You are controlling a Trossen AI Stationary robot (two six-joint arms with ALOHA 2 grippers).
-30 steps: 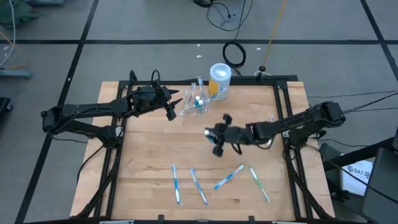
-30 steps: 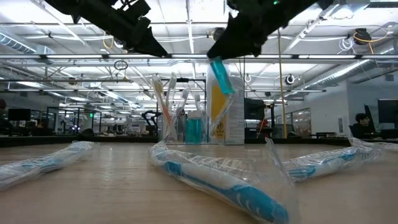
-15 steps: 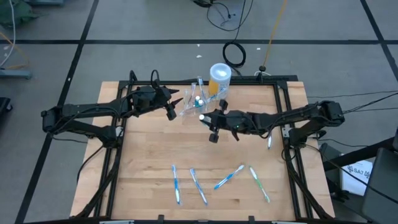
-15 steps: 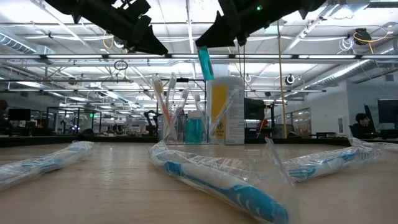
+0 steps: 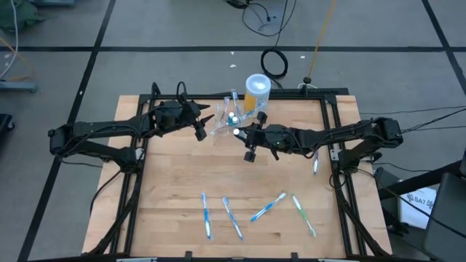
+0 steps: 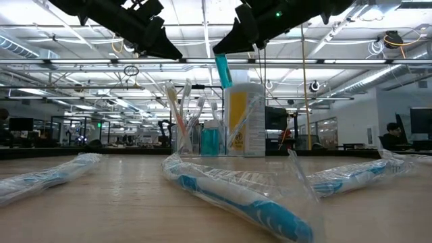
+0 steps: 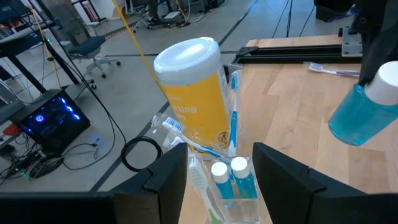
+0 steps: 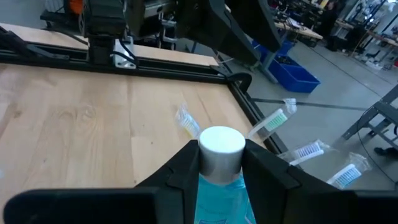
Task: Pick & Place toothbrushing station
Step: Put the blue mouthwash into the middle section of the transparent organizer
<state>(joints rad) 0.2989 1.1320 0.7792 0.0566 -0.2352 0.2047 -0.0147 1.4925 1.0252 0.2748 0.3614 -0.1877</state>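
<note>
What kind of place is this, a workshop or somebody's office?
Probably a robotics lab in a big open industrial hall. The wooden table sits in a black metal frame on a taped concrete floor, loose cables lie around, and the low view shows workstations with monitors stretching away under strip lights.

Wooden table (image 5: 175, 175) carries wrapped toothbrushes (image 5: 255, 211), clear cup (image 5: 231, 120), yellow container (image 5: 257, 94).
</note>
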